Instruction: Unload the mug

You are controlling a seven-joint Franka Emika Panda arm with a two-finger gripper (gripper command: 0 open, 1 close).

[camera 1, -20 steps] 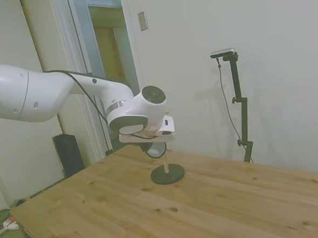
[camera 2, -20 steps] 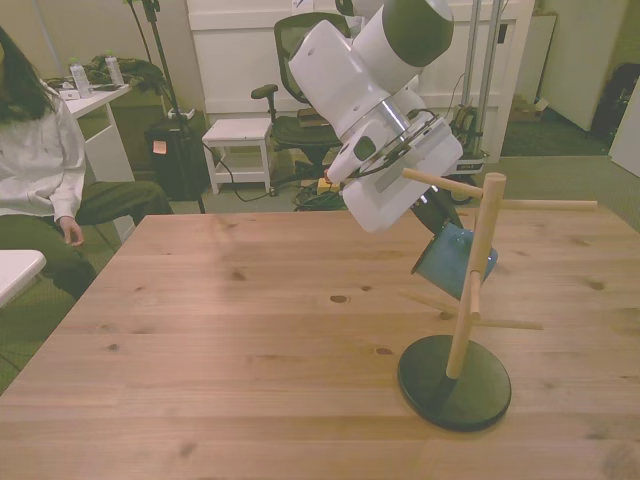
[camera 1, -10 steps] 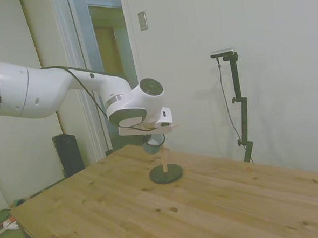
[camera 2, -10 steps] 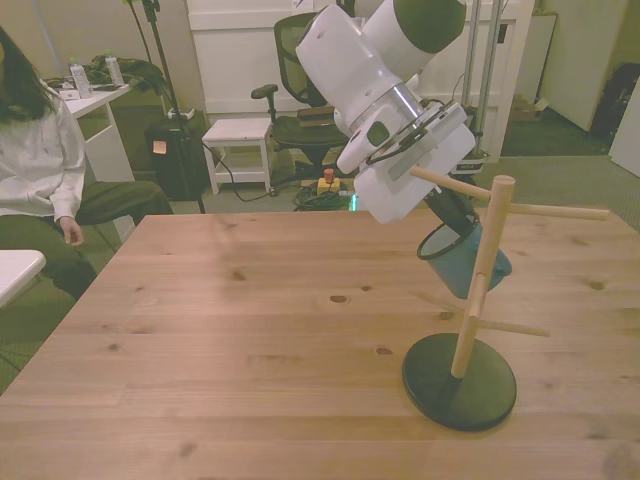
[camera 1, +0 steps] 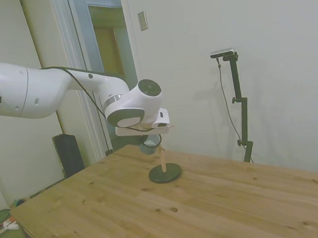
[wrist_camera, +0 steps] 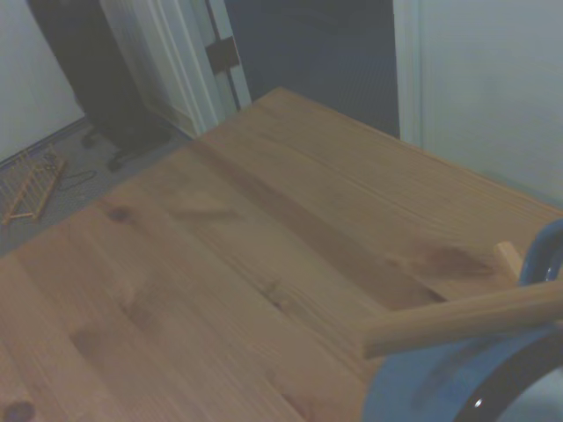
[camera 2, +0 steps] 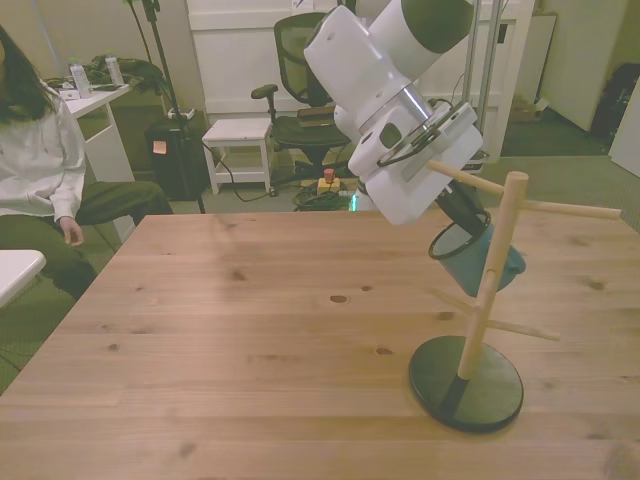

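The light-blue mug (camera 2: 472, 262) hangs tilted against the post of the wooden peg stand (camera 2: 489, 281), its dark rim facing up toward the wrist. My gripper (camera 2: 468, 222) reaches down from the white hand onto that rim and is shut on the mug. The stand leans, and its dark round base (camera 2: 466, 382) sits on the table at the front view's right. From the side, the mug (camera 1: 149, 146) shows just under my gripper (camera 1: 151, 138), above the stand's base (camera 1: 164, 173). The wrist view shows the mug's rim (wrist_camera: 457, 387) close up, with a peg (wrist_camera: 457, 321) across it.
A person (camera 2: 30, 150) sits beyond the table's corner at the front view's left. A white stool (camera 2: 240, 135) and an office chair (camera 2: 298, 40) stand behind the far edge. The wooden table (camera 2: 220, 340) stretches out bare to the left of the stand.
My gripper has moved toward the front view's right and slightly up with the mug. The peg stand has slid the same way with it and still leans.
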